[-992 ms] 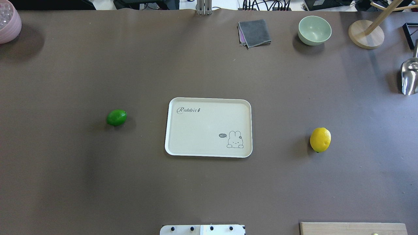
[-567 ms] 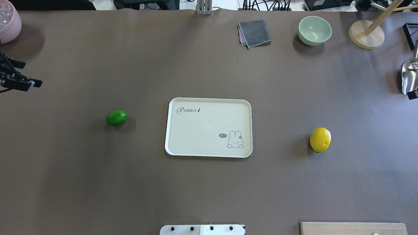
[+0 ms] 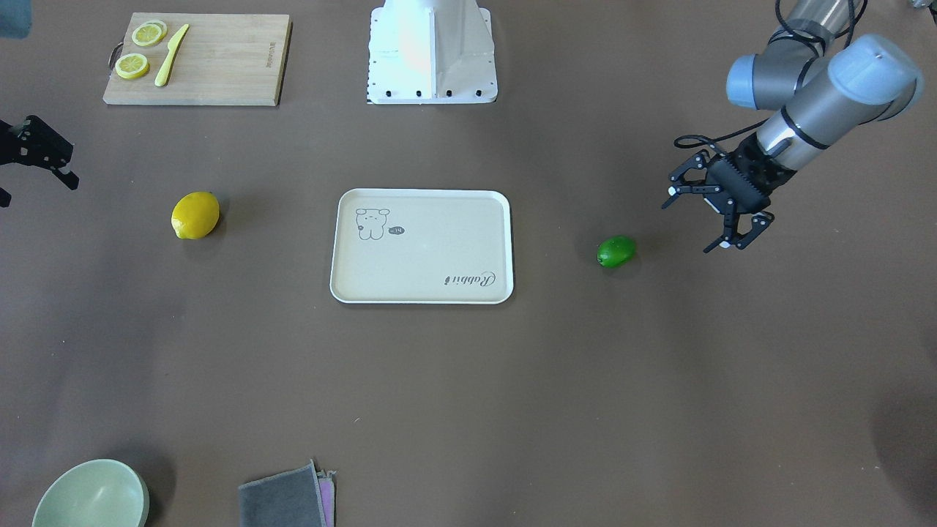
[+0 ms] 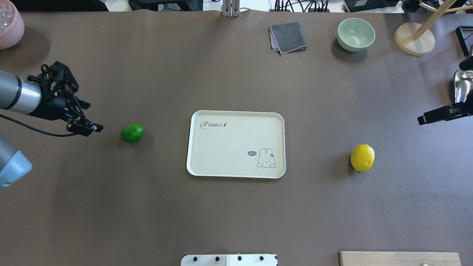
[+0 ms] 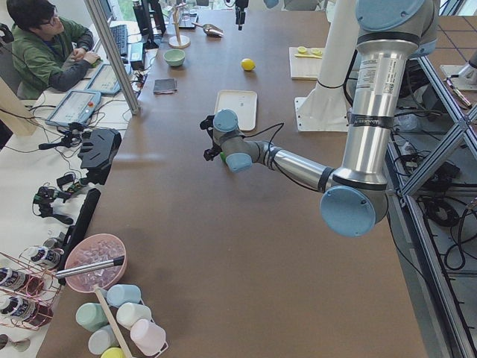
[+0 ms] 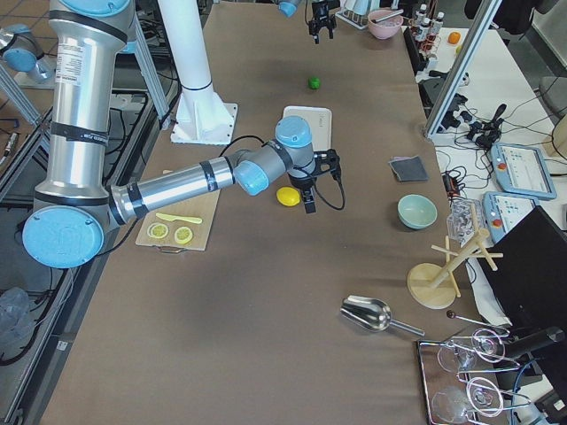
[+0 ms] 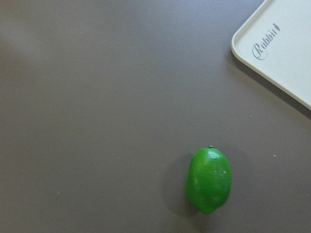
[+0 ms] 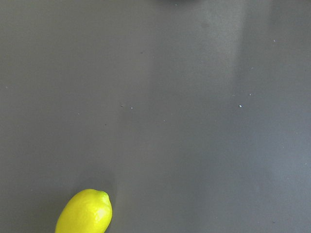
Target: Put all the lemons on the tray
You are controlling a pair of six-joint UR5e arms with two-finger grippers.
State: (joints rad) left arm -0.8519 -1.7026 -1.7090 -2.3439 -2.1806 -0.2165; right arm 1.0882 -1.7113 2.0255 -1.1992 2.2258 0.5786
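No lemon on tray [image 4: 229, 147] yet; it sits mid-worktop. Green lemon [image 4: 132, 133] lies toward left edge, yellow lemon [image 4: 362, 158] toward right edge, both well apart from tray. I see left gripper [image 3: 694, 223] spread wide, empty, near green lemon. Right gripper [image 3: 35, 154] at right edge: open, empty. Both picks remain.

Left claw [image 3: 690, 223] nearer green lemon [image 3: 616, 251], right claw [image 3: 38, 189] nearer yellow lemon [image 3: 195, 215].

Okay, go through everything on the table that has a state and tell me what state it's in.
tray: empty
green lemon: not on tray, ungrasped
yellow lemon: not on tray, ungrasped
left claw: open, empty
right claw: open, empty
bowl: upright, empty
cloth: folded
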